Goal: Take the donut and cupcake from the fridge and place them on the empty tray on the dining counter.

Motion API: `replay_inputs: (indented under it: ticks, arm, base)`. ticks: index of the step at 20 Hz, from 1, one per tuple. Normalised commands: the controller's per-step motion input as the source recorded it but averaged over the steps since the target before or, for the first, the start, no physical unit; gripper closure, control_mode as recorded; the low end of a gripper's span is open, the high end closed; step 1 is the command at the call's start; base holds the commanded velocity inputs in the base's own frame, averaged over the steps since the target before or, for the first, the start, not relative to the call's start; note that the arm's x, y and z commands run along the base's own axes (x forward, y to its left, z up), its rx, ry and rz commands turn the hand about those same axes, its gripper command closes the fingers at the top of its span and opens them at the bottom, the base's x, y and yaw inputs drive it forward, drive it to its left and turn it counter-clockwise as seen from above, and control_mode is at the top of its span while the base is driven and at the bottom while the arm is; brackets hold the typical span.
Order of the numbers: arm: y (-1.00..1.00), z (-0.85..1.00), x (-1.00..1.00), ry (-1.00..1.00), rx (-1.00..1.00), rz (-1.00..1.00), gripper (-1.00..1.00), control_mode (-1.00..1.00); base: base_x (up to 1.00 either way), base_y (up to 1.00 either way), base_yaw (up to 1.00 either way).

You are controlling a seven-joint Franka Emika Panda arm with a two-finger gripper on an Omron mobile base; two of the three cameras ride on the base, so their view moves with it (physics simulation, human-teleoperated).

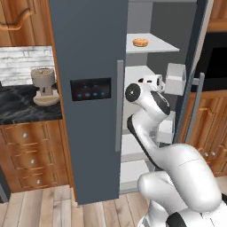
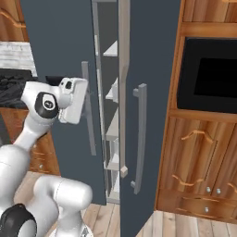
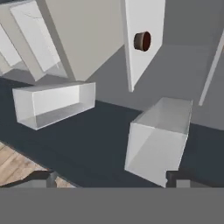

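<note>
2 pastries wait in the fridge (image 1: 88,53), donut (image 1: 140,42) on an upper shelf and cupcake (image 3: 142,41) on another, hand (image 3: 113,178) released and empty, risks clipping door bins (image 3: 159,140) reaching in.

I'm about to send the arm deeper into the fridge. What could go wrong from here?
1. The open pincer sits close to the white door bins; it may knock them.
2. The cupcake lies beyond a shelf edge, so a straight reach could hit it.
3. The donut is above the arm, calling for a separate approach.
</note>
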Motion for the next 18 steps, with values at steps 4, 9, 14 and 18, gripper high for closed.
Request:
replay_inputs:
  ticks: [4, 9, 14, 18]
  arm:
    - [-0.45, -0.26, 0.91, 0.07, -0.15, -0.19, -1.0, -1.0]
    - [-0.5, -0.03, 1.0, 0.14, -0.04, -0.01, -1.0, -1.0]
    - [-0.88, -0.17, 0.14, 0.06, -0.03, -0.05, -1.0, -1.0]
    - [-1.0, -0.34, -0.76, 0.0, 0.0, -0.16, -1.0, -1.0]
  base:
    - [0.0, 0.0, 0.0]
    - [0.0, 0.0, 0.0]
    - [0.0, 0.0, 0.0]
    - [0.0, 0.0, 0.0]
